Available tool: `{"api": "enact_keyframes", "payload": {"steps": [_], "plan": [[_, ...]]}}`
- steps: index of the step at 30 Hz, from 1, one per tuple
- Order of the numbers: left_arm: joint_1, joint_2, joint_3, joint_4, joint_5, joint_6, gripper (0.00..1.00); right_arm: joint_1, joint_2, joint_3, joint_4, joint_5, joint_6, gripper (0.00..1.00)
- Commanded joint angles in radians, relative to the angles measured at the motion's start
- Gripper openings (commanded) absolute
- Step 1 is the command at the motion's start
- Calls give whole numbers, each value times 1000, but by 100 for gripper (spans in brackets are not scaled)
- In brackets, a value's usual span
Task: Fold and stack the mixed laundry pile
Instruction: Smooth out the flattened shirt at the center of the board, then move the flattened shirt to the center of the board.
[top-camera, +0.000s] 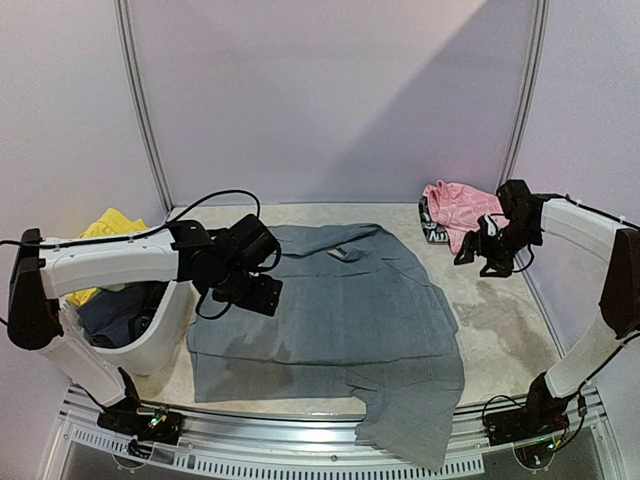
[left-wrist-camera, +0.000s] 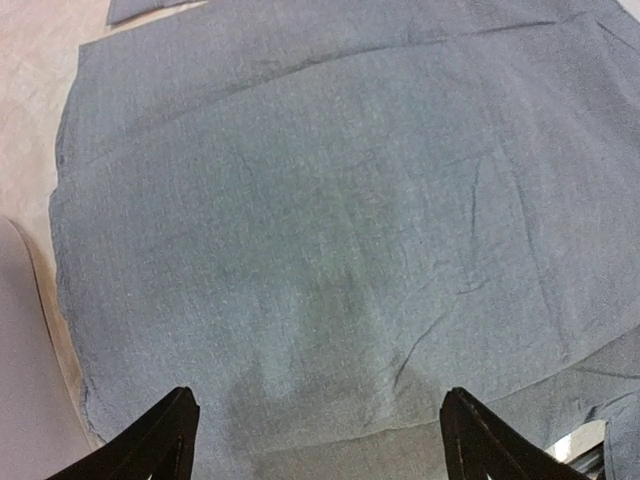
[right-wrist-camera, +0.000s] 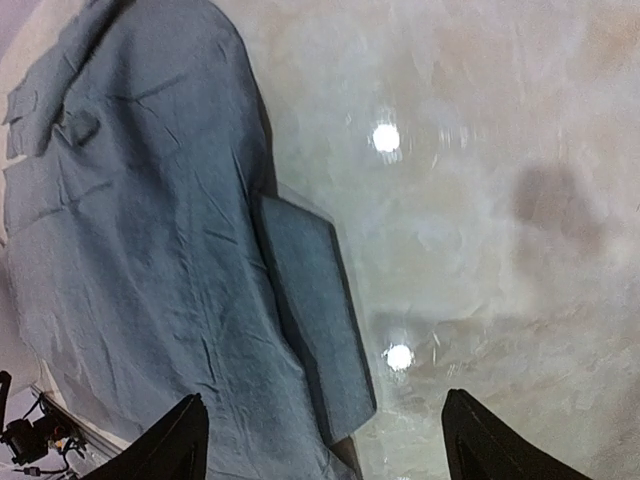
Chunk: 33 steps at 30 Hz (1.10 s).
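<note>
A large grey long-sleeved shirt (top-camera: 340, 310) lies spread flat across the middle of the table. One sleeve (top-camera: 410, 420) hangs over the front edge. My left gripper (top-camera: 250, 292) is open and empty above the shirt's left part; the left wrist view (left-wrist-camera: 320, 440) shows only grey cloth (left-wrist-camera: 330, 220) between the fingers. My right gripper (top-camera: 483, 255) is open and empty above bare table, right of the shirt (right-wrist-camera: 130, 250) and near a shiny pink piece (top-camera: 460, 205). Yellow shorts (top-camera: 110, 225) and dark blue items (top-camera: 115, 315) sit in the tub. No olive-green item shows.
A white plastic tub (top-camera: 165, 335) stands at the left, just beside the shirt's edge. A black-and-white patterned piece (top-camera: 432, 225) lies against the pink one at the back right. A folded grey sleeve (right-wrist-camera: 315, 310) lies along the shirt's side. White walls enclose the table.
</note>
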Motion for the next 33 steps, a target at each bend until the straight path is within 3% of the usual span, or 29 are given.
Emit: {"api": "enact_keyframes", "payload": {"steps": [1,10,24,33], "plan": [[17,21,-38,-47,8,-58,85,-17,6,-75,-32,-53,-108,78],[25,-2,-119,-54,31,-101,84,-19,176,-55,25,-124,-140,60],[27,-21,-207,-41,36,-174,80,33,367,51,22,-112,-144,53],[51,-31,-243,-50,36,-197,77,77,439,73,25,-105,-152,34]]}}
